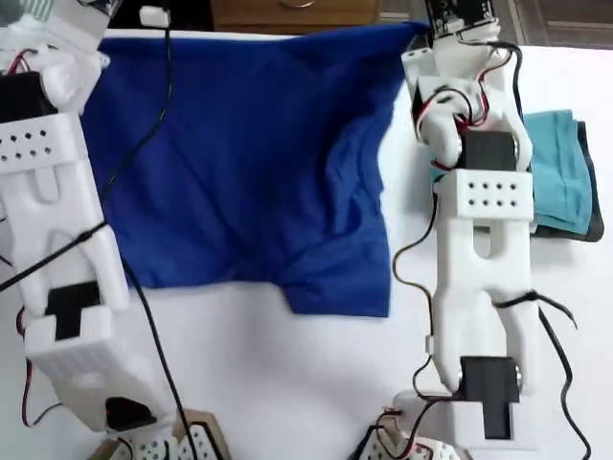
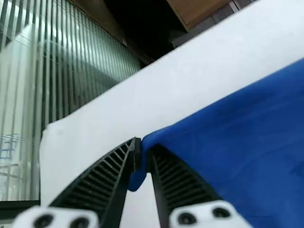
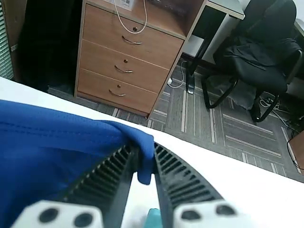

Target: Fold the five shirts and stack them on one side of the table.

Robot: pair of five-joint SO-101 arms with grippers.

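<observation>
The blue shirt [image 1: 249, 163] lies spread over the far part of the counter [image 1: 287, 383]. The left tool [image 2: 140, 148] pinches its far left corner and the right tool [image 3: 145, 153] pinches its far right corner. The folded shirts [image 1: 557, 168] sit at the right edge.

A wooden drawer unit [image 3: 126, 66] stands near a black office chair [image 3: 259, 52].

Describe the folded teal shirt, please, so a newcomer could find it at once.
On the white table, look on the right arm's outer side. The teal shirt lies folded there atop a dark garment. Unlike the blue shirt spread mid-table, it is small, folded and teal.
</observation>
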